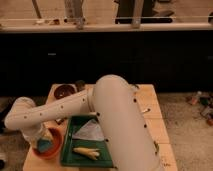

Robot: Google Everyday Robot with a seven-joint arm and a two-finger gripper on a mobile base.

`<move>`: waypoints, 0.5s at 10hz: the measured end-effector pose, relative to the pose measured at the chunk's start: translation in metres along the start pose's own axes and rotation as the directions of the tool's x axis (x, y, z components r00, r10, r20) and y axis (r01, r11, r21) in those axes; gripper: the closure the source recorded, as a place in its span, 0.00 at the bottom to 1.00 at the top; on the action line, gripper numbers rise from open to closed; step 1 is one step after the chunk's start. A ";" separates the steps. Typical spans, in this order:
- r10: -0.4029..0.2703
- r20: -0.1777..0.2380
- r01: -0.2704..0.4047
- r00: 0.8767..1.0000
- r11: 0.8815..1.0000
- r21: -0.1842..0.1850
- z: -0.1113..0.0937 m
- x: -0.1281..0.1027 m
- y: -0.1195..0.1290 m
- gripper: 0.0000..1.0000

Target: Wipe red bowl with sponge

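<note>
The red bowl [56, 148] sits at the front left corner of the wooden table. The teal-green sponge [44, 146] lies inside it, against the bowl's bottom. My white arm reaches across from the right and bends down at the wrist. My gripper [42, 138] points down into the bowl, directly on top of the sponge. The gripper's body hides the contact with the sponge.
A green tray [71, 156] stands right of the red bowl, holding a pale cloth [90, 131] and a yellowish vegetable [86, 152]. A small dark maroon bowl [64, 91] and a dark cup [80, 85] stand at the back left. The table [156, 125] ends close to the left of the red bowl.
</note>
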 end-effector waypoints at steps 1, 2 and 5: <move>-0.019 -0.002 0.019 1.000 1.000 0.002 -0.003 -0.002 -0.008 1.00; -0.034 -0.006 0.034 0.999 0.999 0.000 -0.006 -0.005 -0.011 1.00; -0.038 -0.012 0.038 0.999 0.999 -0.010 -0.013 -0.016 -0.001 1.00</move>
